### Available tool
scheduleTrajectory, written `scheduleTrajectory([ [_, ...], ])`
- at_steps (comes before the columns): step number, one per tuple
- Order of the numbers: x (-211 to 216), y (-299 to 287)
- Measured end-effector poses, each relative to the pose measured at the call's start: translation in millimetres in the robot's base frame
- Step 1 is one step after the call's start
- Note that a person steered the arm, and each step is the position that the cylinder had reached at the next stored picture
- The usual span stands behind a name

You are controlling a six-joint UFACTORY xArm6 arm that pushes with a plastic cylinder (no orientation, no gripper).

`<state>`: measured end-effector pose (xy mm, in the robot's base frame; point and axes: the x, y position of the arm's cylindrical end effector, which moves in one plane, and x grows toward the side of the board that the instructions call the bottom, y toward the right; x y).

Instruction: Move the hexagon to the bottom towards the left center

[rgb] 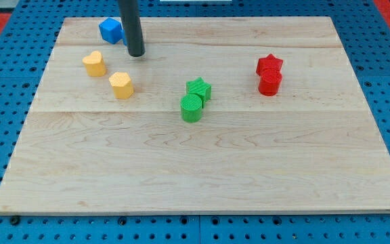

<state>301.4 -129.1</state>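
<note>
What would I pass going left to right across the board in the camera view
Yellow heart block → blue block → yellow hexagon block → my tip → green cylinder → green star → red star stacked in line with red cylinder.

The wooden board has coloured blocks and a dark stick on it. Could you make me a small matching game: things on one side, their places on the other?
Things:
1. blue block
2. red star
3. green cylinder
4. my tip

Places:
A. near the board's middle
B. view's right
C. view's top left corner
D. just right of the blue block

Pairs: 1-C, 2-B, 3-A, 4-D
</note>
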Motion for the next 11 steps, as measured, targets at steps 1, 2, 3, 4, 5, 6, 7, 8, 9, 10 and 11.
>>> scheduleTrajectory([
  [1,16.2,-47.7],
  [2,32.7,-94.0],
  [3,31.1,-45.0],
  [4,14.0,55.3],
  [5,54.1,84.6],
  [6,82.8,48.8],
  [7,78.7,-15.2],
  [8,69.4,-67.3],
  [9,36.6,23.9],
  [10,-6.0,116.7],
  [11,-57.3,107.6],
])
